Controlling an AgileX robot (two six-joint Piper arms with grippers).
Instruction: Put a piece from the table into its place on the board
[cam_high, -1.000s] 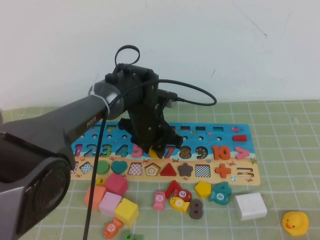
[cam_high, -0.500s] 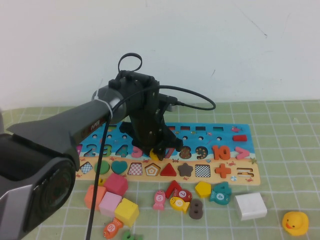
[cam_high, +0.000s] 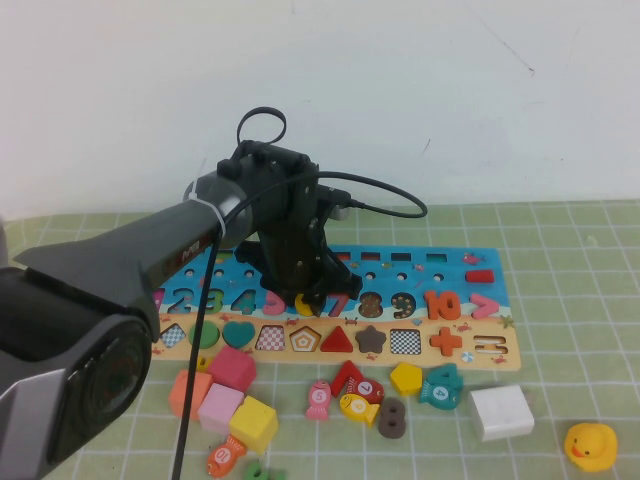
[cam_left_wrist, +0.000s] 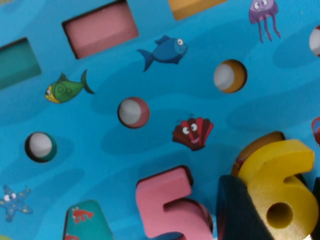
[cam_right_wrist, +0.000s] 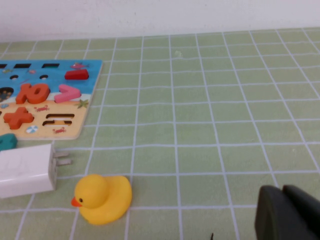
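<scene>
The board (cam_high: 497, 357) lies across the middle of the table, with coloured numerals along its blue part. My left gripper (cam_high: 308, 298) reaches down onto it between the pink 5 (cam_high: 275, 300) and the red 7 (cam_high: 340, 302). It is shut on the piece, a yellow 6 (cam_high: 306, 304). In the left wrist view the 6 (cam_left_wrist: 280, 170) sits tilted over its slot beside the 5 (cam_left_wrist: 165, 200), with a dark finger (cam_left_wrist: 240, 210) against its side; the gripper (cam_left_wrist: 277, 202) is close over the board (cam_left_wrist: 150, 75). My right gripper (cam_right_wrist: 292, 215) is shut and empty over the mat, away from the board's end (cam_right_wrist: 75, 131).
Loose pieces lie in front of the board: pink, orange and yellow cubes (cam_high: 252, 422), fish pieces (cam_high: 358, 405), a yellow hexagon (cam_high: 405, 378), a brown 8 (cam_high: 390, 417). A white charger (cam_high: 502, 411) and a yellow rubber duck (cam_high: 590, 445) sit at the front right.
My left arm has shifted slightly away from me over the board, still holding the 6. In the last half second it has hardly moved.
</scene>
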